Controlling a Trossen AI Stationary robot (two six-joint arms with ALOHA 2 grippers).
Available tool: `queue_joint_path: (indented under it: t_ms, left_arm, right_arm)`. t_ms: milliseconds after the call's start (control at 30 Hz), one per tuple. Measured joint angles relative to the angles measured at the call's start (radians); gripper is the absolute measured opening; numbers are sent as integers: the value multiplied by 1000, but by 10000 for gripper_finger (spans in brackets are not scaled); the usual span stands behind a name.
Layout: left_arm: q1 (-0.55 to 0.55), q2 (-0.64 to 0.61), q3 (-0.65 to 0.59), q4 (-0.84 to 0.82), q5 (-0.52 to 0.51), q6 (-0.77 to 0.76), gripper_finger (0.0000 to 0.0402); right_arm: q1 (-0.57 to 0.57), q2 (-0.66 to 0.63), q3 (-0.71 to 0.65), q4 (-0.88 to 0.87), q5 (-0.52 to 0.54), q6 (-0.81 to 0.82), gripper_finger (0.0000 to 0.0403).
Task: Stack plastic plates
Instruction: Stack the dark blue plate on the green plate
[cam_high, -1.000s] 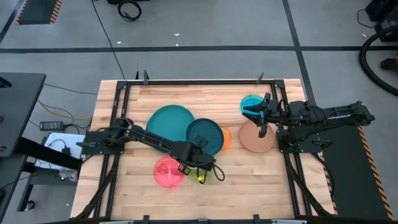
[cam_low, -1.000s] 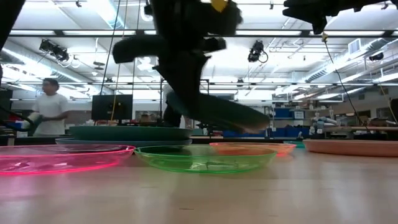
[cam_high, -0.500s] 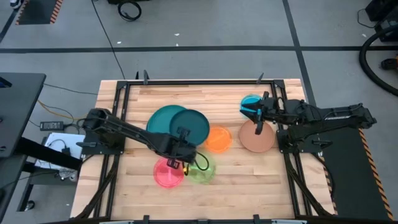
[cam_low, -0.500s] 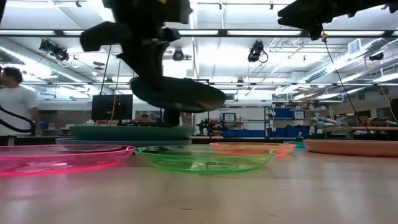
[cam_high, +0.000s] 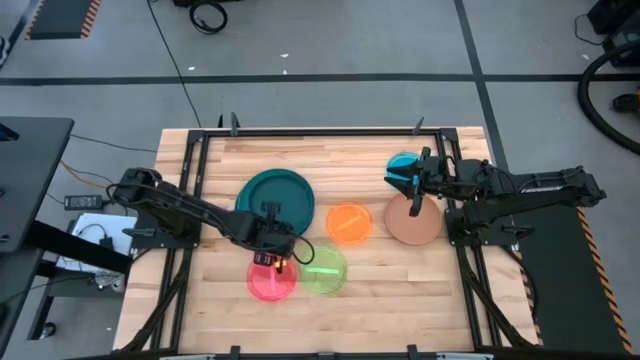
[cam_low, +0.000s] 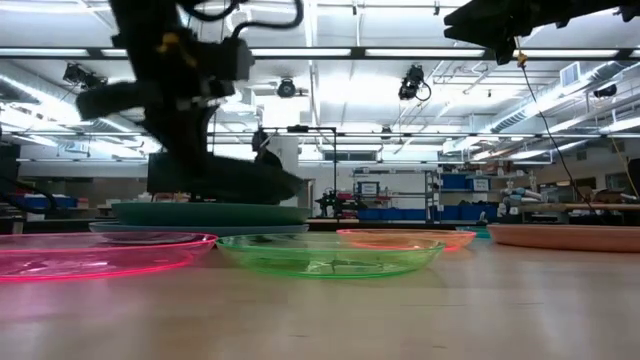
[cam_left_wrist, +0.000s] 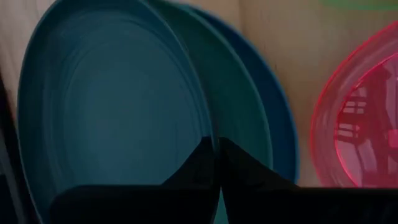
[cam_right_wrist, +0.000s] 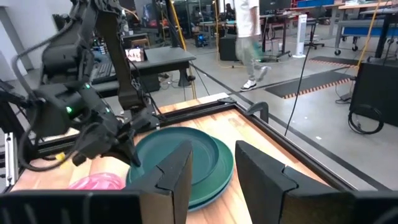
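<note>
Gripping dark teal plate, left pincer over teal plate

Overhead camera is looking straight down on the whole table and both arms. The low one is sitting at tabletop height, peering level across into the room. The left wrist camera is hugging the stacked big plates close; the right wrist is viewing that same stack from afar.

large plates stacked left of small plates.
</note>
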Motion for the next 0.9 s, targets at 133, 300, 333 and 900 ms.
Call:
queue_joint_path:
  t_ms: [133, 300, 333, 900]
  left_arm:
    - [13, 1, -59, 42, 1, -21, 20]
    - [25, 3, -96, 82, 1, -48, 22]
    - [25, 3, -97, 86, 0, -51, 23]
    - [25, 3, -97, 113, -1, -92, 65]
  right_arm:
    - [-1, 0, 0, 2, 0, 0, 132]
    - [-1, 0, 0, 12, 0, -4, 132]
    - [-1, 0, 0, 13, 0, -5, 132]
    - [-6, 0, 0, 13, 0, -7, 132]
